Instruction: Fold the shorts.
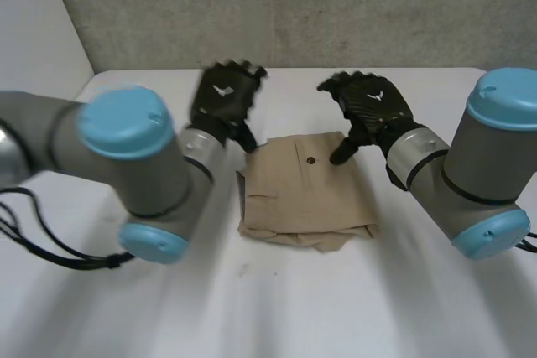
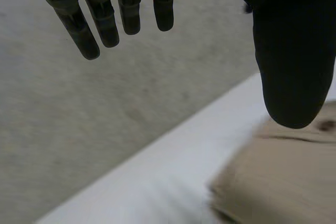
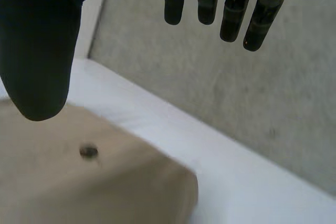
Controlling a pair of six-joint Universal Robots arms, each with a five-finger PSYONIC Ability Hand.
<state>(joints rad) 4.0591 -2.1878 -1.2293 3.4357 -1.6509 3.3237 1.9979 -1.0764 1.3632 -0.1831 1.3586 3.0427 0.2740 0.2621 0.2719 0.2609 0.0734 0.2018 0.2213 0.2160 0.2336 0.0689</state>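
The tan shorts [image 1: 306,194] lie folded into a small rectangle in the middle of the white table [image 1: 419,291], a dark button [image 1: 310,159] facing up near the far edge. My left hand [image 1: 225,100] hovers above the far left corner of the shorts, open, holding nothing. Its straight fingers [image 2: 107,17] point toward the wall, the shorts [image 2: 283,182] beneath the thumb. My right hand [image 1: 369,105] is above the far right corner, open and empty. Its thumb [image 3: 37,51] hangs over the shorts [image 3: 79,187] near the button [image 3: 88,151].
A grey wall [image 1: 336,6] rises just behind the table's far edge. Both grey arms with blue caps [image 1: 126,123] [image 1: 503,98] flank the shorts at left and right.
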